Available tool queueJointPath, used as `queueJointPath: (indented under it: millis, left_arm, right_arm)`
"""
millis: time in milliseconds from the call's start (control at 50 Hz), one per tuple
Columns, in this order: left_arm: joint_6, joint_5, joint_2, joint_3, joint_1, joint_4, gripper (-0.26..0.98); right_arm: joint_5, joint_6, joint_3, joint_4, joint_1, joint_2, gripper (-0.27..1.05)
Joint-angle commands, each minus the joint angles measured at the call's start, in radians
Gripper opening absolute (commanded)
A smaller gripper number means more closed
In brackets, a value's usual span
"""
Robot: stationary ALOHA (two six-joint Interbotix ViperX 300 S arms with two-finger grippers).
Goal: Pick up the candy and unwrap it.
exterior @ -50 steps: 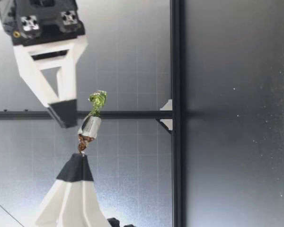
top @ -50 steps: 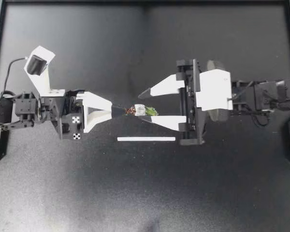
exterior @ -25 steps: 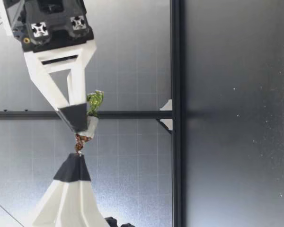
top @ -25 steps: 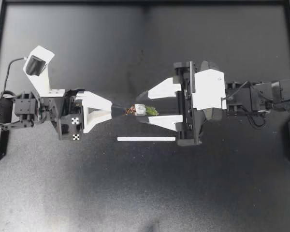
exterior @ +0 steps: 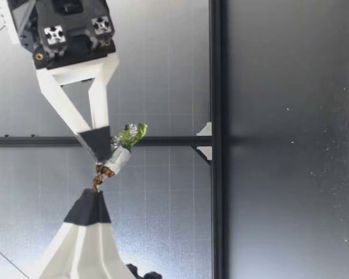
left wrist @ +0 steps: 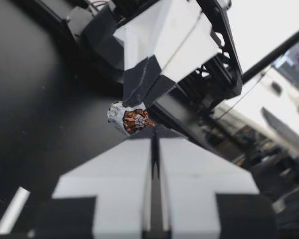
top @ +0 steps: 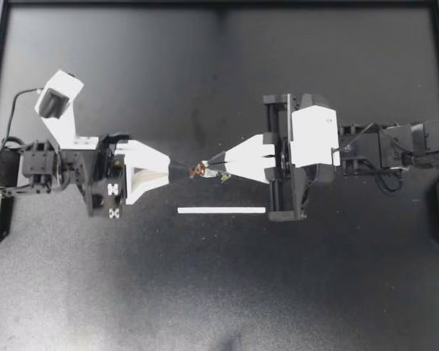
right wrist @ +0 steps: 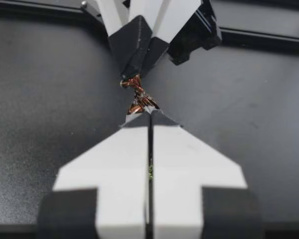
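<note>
- Left pincer (top: pixel 183 170) is pressed together on the brown twisted end of the candy (top: pixel 205 171).
- Right pincer (top: pixel 214 164) meets it almost tip to tip and is clamped on the candy's silver body. The green twisted end sticks out beside its dark fingertips.
- Held by both pincers, the candy hangs in the air above the desk (top: pixel 219 292), touching nothing else.
- One white strip (top: pixel 222 210) lies flat on the desk near the candy, clear of both pincers.
</note>
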Motion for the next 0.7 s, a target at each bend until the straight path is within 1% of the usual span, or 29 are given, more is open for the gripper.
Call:
queueJointPath:
  millis: [0,120,200,260,380,420,460,580,680]
  left_arm:
    - [0.072,-0.011,-0.009,-0.005,-0.003,0.017,-0.14]
    - [0.163,-0.009,-0.015,0.0,-0.003,0.015,-0.09]
    - [0.195,0.002,-0.015,0.0,-0.003,0.014,0.02]
    - [0.201,0.014,-0.015,0.0,-0.003,0.014,0.14]
    - [0.196,0.069,-0.011,-0.006,-0.003,0.009,0.47]
    - [0.196,0.094,-0.009,-0.011,-0.003,0.006,0.55]
    - [0.198,0.118,-0.008,-0.017,-0.002,0.0,0.57]
    - [0.207,0.137,-0.002,-0.044,-0.003,-0.003,0.53]
    - [0.215,0.147,0.018,-0.071,-0.003,-0.002,0.53]
  right_arm:
    - [-0.003,0.002,-0.02,0.002,-0.006,-0.028,-0.18]
    - [-0.002,0.002,-0.017,0.002,-0.006,-0.031,-0.18]
    - [-0.002,0.003,-0.015,0.003,-0.006,-0.035,-0.18]
    - [0.002,0.003,-0.015,0.002,-0.006,-0.04,-0.18]
    - [0.005,0.005,-0.017,0.002,-0.006,-0.043,-0.18]
    - [0.009,0.005,-0.02,0.002,-0.006,-0.043,-0.18]
    - [0.014,0.006,-0.021,0.003,-0.006,-0.041,-0.18]
    - [0.04,0.034,-0.026,0.003,-0.005,-0.028,-0.18]
    - [0.054,0.058,-0.031,0.003,-0.002,-0.015,-0.18]
